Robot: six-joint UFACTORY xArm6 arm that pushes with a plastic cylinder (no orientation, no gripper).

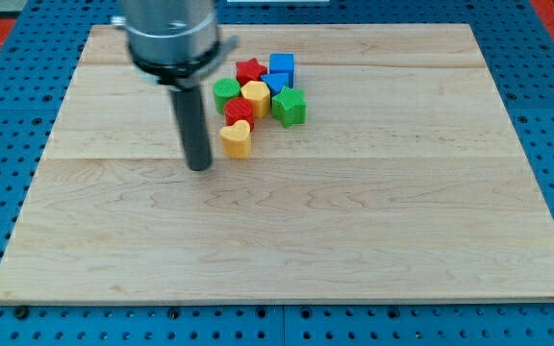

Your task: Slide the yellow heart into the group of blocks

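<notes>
**Yellow heart at the cluster's edge — nearly in, maybe done**

Left to right:

- my tip (199, 166): down on the wooden board (354, 240), just to the view's left of the yellow heart (237, 139), slightly lower in view. Small gap between rod and heart, not touching as far as I can tell. Plain rod, no jaws, so nothing to open, close or clamp.
- green cylinder (226, 95): left edge of the group.
- yellow heart: bottom-left of the group, appears to touch or nearly touch the red block (239, 111) above it. Shape of that red one unclear.
- yellow block (256, 97), rounded: centre of the cluster.
- red star (250, 70) and blue cube (281, 69): top of the group.
- green block (289, 106), roughly star-like: right edge.

Status, my read: heart is effectively joined, sitting on the outer fringe. If tighter packing is wanted, a short nudge toward upper right is left. Risk: pushing too hard scatters the cluster.

Containers: none in view. Only flat board on a blue pegboard table (8, 115).
</notes>
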